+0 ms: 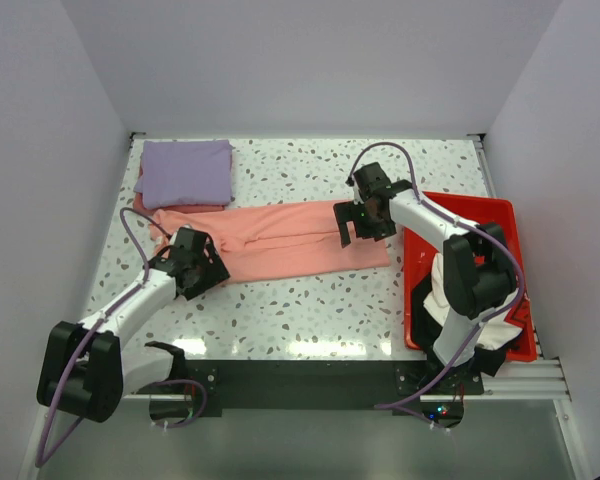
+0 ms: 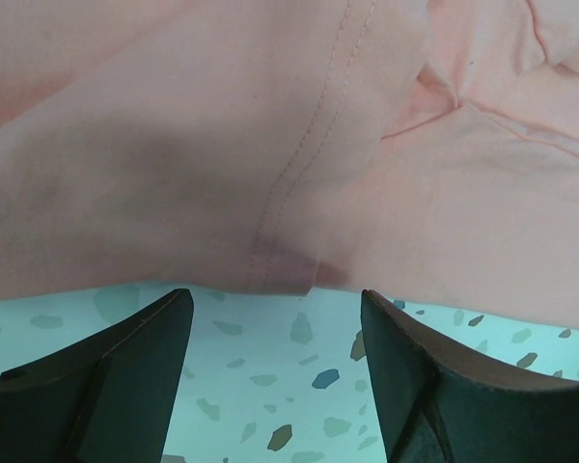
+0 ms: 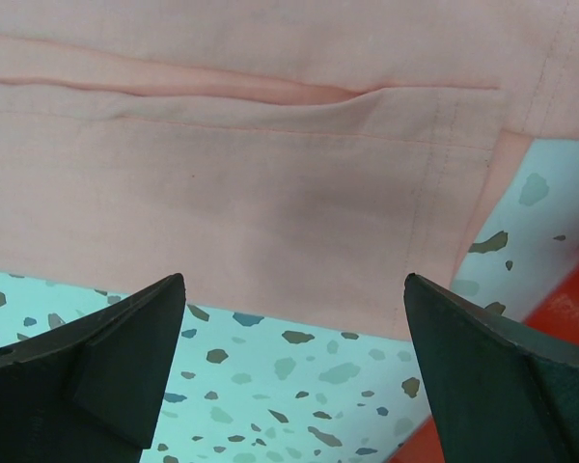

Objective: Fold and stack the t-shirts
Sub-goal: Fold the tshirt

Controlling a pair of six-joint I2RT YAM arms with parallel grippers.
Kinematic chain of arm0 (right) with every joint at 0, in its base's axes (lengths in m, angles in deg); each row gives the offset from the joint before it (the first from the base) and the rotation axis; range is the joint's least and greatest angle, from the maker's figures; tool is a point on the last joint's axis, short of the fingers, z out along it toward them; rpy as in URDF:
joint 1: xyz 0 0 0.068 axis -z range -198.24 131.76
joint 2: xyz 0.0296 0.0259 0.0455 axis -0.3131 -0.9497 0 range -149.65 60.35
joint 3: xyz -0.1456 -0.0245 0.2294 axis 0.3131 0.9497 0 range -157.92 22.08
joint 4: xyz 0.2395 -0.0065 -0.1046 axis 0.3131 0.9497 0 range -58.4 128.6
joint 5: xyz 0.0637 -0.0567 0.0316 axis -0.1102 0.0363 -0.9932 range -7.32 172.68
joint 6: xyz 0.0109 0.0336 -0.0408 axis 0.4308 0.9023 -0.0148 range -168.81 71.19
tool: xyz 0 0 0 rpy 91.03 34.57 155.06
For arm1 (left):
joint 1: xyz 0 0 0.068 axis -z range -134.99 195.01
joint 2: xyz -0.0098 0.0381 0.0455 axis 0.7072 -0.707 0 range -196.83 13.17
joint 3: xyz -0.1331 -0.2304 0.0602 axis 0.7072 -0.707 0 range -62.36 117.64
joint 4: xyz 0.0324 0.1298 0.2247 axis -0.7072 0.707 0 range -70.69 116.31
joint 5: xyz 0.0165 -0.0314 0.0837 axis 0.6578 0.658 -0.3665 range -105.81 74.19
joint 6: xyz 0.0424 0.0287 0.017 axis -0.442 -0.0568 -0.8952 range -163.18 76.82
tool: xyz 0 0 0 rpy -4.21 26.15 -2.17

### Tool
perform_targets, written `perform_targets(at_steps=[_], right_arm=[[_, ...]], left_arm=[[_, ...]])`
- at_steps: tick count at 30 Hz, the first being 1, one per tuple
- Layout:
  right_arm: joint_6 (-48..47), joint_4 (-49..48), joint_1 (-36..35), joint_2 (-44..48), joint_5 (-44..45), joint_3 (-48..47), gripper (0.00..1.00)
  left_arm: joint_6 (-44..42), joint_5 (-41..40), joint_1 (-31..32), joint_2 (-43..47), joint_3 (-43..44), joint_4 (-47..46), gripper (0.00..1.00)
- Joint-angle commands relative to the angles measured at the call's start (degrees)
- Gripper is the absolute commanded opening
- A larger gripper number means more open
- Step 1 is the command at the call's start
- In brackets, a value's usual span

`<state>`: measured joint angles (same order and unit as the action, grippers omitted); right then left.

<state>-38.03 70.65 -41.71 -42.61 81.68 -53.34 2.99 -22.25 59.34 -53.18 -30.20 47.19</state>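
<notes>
A salmon-pink t-shirt (image 1: 280,240) lies folded into a long band across the middle of the table. A folded lavender-purple t-shirt (image 1: 185,172) rests at the back left, on top of a darker red folded shirt, behind the pink shirt's left end. My left gripper (image 1: 195,265) is open at the band's near-left edge; in the left wrist view the gripper (image 2: 275,299) has bare table between its fingers and the shirt's hem (image 2: 280,270) lies just ahead. My right gripper (image 1: 362,230) is open over the band's right end; in the right wrist view the gripper (image 3: 294,285) is empty, with the pink shirt's edge (image 3: 299,231) just beyond.
A red plastic tray (image 1: 480,205) stands at the right edge, partly under the right arm, holding white cloth (image 1: 440,290) and black cloth (image 1: 418,300). Its corner (image 3: 569,318) shows in the right wrist view. White walls enclose the speckled table (image 1: 310,310).
</notes>
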Motion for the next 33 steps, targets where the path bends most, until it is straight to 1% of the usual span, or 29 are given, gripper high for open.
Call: perform_targets(at_steps=[1,3,5,7,8,15,18,19,21,24,25,33], right_arm=[[0.73,-2.05,0.0,-0.23,-1.03,0.27,0.99],[0.73,-1.96,-0.09,-0.23,-0.41,0.36,0.99],[0.55,-1.78,-0.09,-0.4,-0.15,0.36,0.99],[0.64,-1.61,-0.09,-0.49,0.55,0.36,0.99],[0.64,-1.26,-0.09,-0.75,0.64,0.27,0.99],[0.73,-0.73,-0.09,-1.19,0.82,0.1,0.99],[0.73,-0.55,-0.09,-1.46,1.7,0.1,0.99],[0.81,-0.46,-0.09,-1.54,1.96,0.01,0.99],[0.9,-0.2,-0.09,-1.72,2.31,0.01,0.99],[0.9,-0.11,-0.09,-1.98,2.4,-0.08,0.99],[0.9,-0.11,0.0,-1.98,2.49,-0.17,0.99],[0.64,0.33,0.0,-1.9,2.75,-0.08,0.99]], left_arm=[[0.59,-1.29,0.17,-0.45,0.18,-5.64,0.74],[0.32,-2.0,0.17,-2.2,1.4,-5.29,0.71],[0.32,-2.96,0.17,-3.61,2.11,-4.76,0.65],[0.5,-3.76,0.09,-4.23,2.73,-4.33,0.62],[0.5,-3.76,0.09,-4.58,3.08,-4.06,0.56],[0.67,-4.37,0.09,-3.17,5.36,-2.49,0.44],[0.5,-4.9,0.09,-3.53,6.07,-1.25,0.35],[0.5,-5.51,0.09,-3.53,6.24,-0.64,0.29],[0.5,-6.39,0.09,-3.61,6.86,0.16,0.23],[0.5,-8.85,0.09,-3.7,7.39,0.77,0.1],[0.24,-9.03,0.09,-3.79,7.56,0.6,0.01],[-0.73,-10.09,-0.44,-6.69,10.9,-1.24,0.0]])
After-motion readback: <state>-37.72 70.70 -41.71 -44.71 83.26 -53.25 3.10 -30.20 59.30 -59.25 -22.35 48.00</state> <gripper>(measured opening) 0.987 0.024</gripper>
